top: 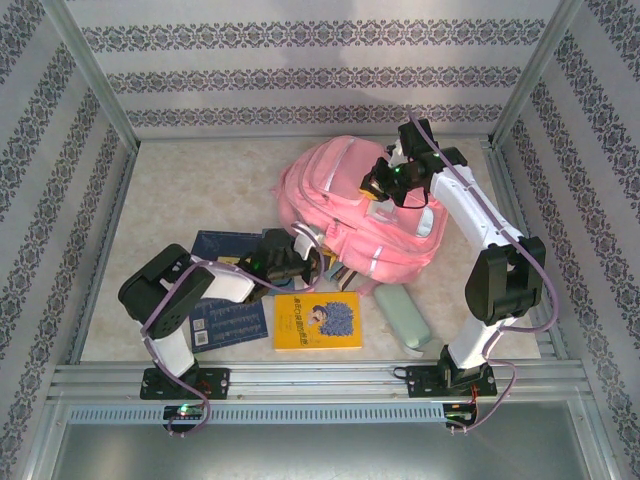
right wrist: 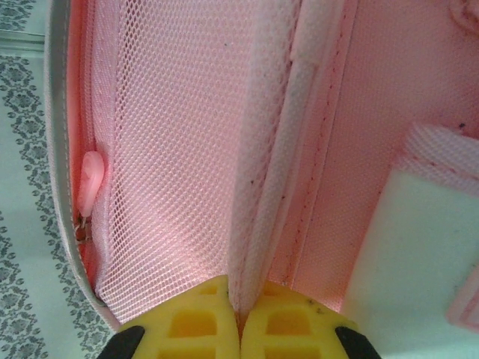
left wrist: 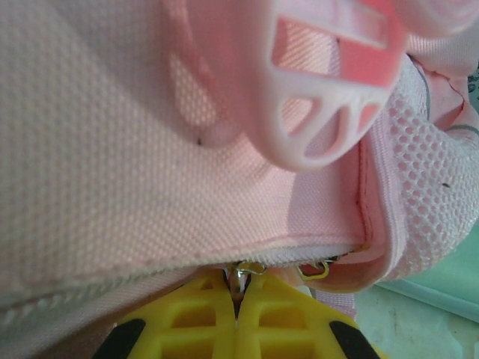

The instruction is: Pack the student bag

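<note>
Left arm folded low at near left, forearm reaching right. The left gripper (top: 298, 262) (left wrist: 238, 293) is pinched tight on the zipper edge of the student bag (top: 345, 205) (left wrist: 112, 149) (right wrist: 172, 149). Right arm rises from its base, elbow bent, reaching far-left over the bag. The right gripper (top: 385, 188) (right wrist: 239, 303) is clamped on a padded pink ridge. Bag lies flat mid-table toward the far side, long axis diagonal from far-left to near-right (can't tell which end is the top).

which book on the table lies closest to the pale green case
The yellow book, just left of the pale green case. One dark blue book lies beyond it to the left, the other further back and left.
</note>
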Robot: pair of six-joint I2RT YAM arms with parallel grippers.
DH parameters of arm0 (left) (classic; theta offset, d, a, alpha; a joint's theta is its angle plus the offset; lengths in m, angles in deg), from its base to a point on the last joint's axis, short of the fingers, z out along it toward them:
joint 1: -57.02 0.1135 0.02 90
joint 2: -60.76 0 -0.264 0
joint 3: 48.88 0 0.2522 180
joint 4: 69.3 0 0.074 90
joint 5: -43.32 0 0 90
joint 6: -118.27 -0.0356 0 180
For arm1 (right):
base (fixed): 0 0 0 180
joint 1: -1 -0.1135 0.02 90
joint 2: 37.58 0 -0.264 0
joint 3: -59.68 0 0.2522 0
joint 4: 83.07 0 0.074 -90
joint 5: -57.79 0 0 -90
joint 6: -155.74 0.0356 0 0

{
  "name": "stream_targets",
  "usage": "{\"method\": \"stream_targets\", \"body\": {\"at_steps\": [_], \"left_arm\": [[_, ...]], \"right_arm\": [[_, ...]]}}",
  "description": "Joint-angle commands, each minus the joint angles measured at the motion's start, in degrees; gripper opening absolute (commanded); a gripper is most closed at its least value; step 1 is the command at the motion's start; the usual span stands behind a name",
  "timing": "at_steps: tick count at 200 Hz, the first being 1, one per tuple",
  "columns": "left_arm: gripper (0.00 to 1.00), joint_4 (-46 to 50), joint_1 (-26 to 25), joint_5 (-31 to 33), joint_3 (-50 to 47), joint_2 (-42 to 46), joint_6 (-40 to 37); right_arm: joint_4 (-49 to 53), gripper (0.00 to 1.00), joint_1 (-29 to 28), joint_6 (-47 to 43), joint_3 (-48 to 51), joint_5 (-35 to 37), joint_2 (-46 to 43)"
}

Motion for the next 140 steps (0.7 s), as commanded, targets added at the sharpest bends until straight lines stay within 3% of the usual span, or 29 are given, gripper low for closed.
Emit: {"method": "stream_targets", "body": {"at_steps": [1, 70, 108, 140], "left_arm": [[0.0, 0.8, -0.2, 6.1, -1.7, 2.7, -0.2], [0.0, 7.7, 2.4, 12.3, -0.7, 7.0, 1.8], [0.0, 11.3, 4.8, 12.5, -0.3, 9.5, 2.5], [0.0, 22.0, 6.6, 9.4, 4.9, 11.0, 3.8]], "right_arm": [[-0.7, 0.0, 0.1, -3.1, -2.0, -0.6, -2.1], [4.2, 0.0, -0.9, -8.7, -5.6, 4.2, -0.9], [8.9, 0.0, -2.0, -14.0, -9.4, 9.9, 0.5], [13.6, 0.0, -3.8, -18.6, -14.6, 18.0, 2.8]]}}
